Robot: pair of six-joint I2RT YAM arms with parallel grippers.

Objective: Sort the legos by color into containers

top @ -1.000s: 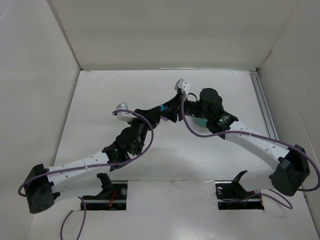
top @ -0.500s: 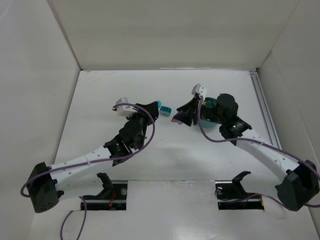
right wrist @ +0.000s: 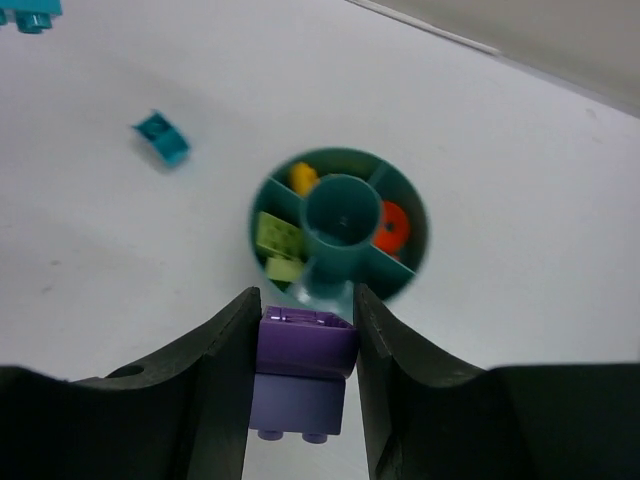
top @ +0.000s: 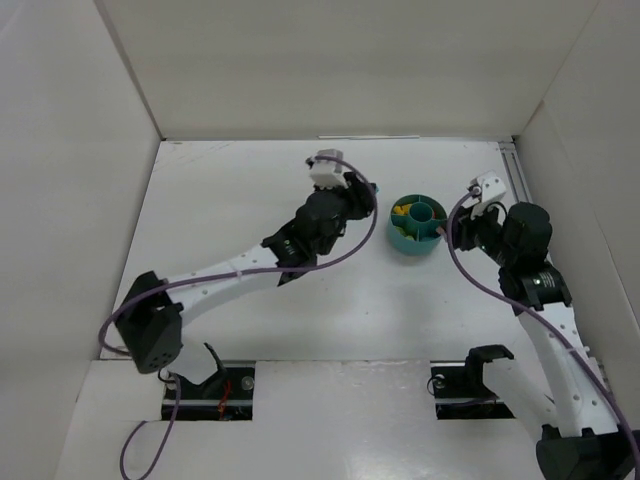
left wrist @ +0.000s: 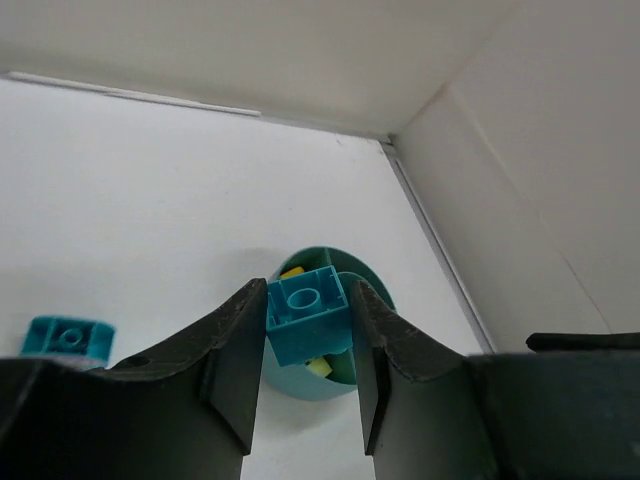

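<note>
Near the teal bowl [right wrist: 340, 220], left hand [left wrist: 308, 300] pinches a teal brick [left wrist: 308, 318] between its fingers [left wrist: 232, 350], right hand [right wrist: 305, 330] a purple brick [right wrist: 300, 375].

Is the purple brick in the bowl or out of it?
Out: the right tool is shut on the purple brick, just outside the teal bowl.

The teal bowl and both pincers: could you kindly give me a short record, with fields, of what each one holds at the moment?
left pincer: shut on a teal brick, bowl ahead of it
right pincer: shut on a purple brick, close to the bowl's rim
teal bowl: divided; yellow-orange piece, two yellow-green bricks, orange-red piece, each colour in its own compartment
loose teal brick: one on the table
</note>
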